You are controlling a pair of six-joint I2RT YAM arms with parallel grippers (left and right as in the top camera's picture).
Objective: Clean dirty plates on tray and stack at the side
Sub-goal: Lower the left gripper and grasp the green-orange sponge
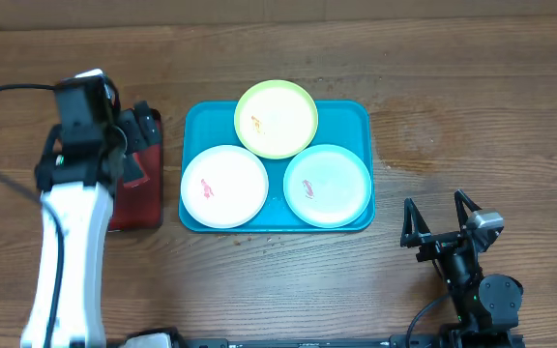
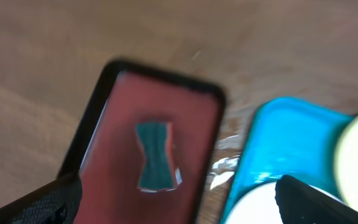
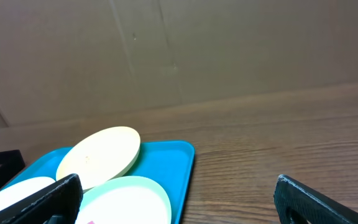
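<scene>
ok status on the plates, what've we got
Both jaws open, empty. Left jaws above sponge in red tray. Three smeared plates on teal tray, none stacked. Nothing blocking.

Three plates [image 1: 223, 187] crowd the blue tray [image 1: 204, 124]. The yellow-green plate [image 1: 277, 119] overlaps the other two, leaving only narrow gaps. Open counter [image 1: 472, 126] lies right of the tray. The left arm [image 1: 71, 213] overhangs the red tray [image 1: 135, 208] on the left.
</scene>
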